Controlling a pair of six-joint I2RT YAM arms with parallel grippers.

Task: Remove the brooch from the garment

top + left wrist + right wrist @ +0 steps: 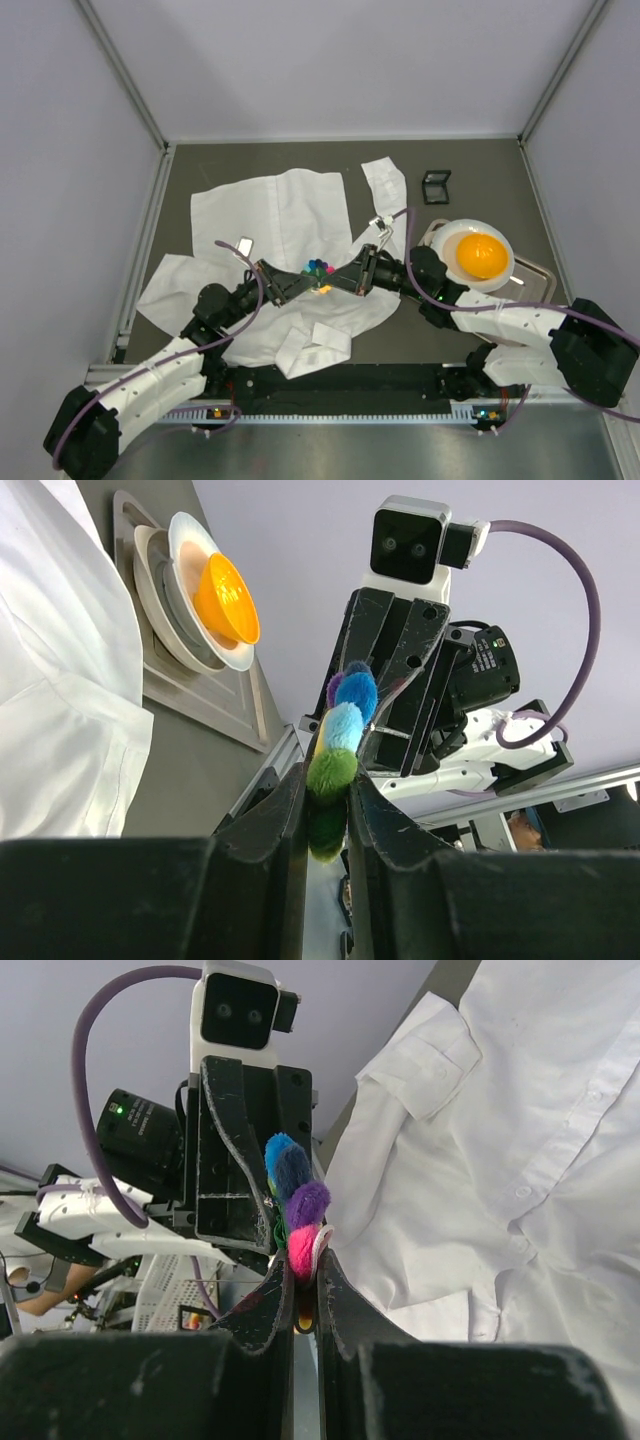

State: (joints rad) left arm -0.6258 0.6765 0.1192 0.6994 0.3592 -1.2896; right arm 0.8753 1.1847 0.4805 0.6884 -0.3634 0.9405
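brooch (340,745): petals blue, light blue, green, purple above left gripper (327,790) tips; pink, purple, blue above right gripper (303,1270) tips, possibly yellow lower down | both grippers: black | garment (280,215): plain white | bowl (228,598): orange | plate (185,540): white | table (190,770): dark grey

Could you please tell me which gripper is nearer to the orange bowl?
Right. The right gripper sits between the orange bowl and the brooch, which it pinches; the left gripper grips the brooch from the opposite side, farther away.
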